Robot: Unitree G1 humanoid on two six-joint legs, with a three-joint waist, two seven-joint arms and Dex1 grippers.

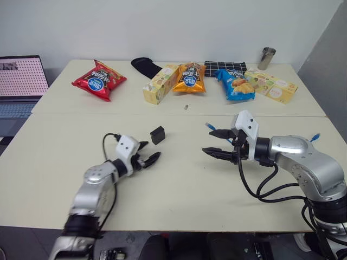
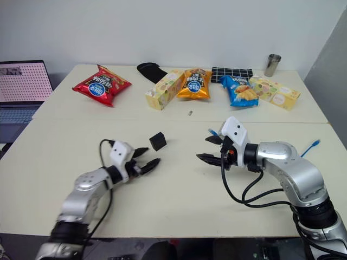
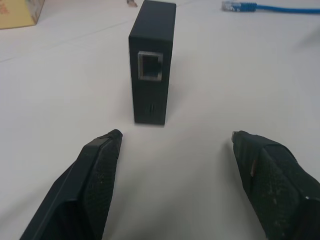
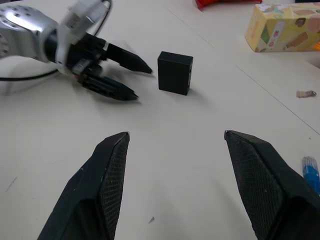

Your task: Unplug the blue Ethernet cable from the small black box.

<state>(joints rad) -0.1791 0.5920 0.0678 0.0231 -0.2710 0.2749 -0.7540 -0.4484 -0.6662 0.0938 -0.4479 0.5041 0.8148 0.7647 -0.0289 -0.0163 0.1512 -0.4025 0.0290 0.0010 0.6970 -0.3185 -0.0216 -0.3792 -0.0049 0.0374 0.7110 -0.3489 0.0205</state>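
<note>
Now | small black box (image 3: pixel 151 65) unplugged, just beyond open left hand (image 1: pixel 147 157) | right hand (image 1: pixel 218 143) open, empty

I see a pale cream desk (image 1: pixel 179 189), made of two tops joined along a seam. The small black box (image 1: pixel 158 135) stands on edge just ahead of my left hand (image 1: pixel 147 157), not touching it, its port empty. The blue Ethernet cable (image 3: pixel 270 7) lies loose beyond my right hand (image 1: pixel 217 142), one end beside its upper finger. Far past both hands along the back: a red snack bag (image 1: pixel 99 80), black cloth (image 1: pixel 145 65), yellow carton (image 1: pixel 160 84), orange bag (image 1: pixel 190 78), checked pouch (image 1: pixel 225 67), blue bag (image 1: pixel 235 85), another carton (image 1: pixel 271 85), metal cup (image 1: pixel 266 58).
</note>
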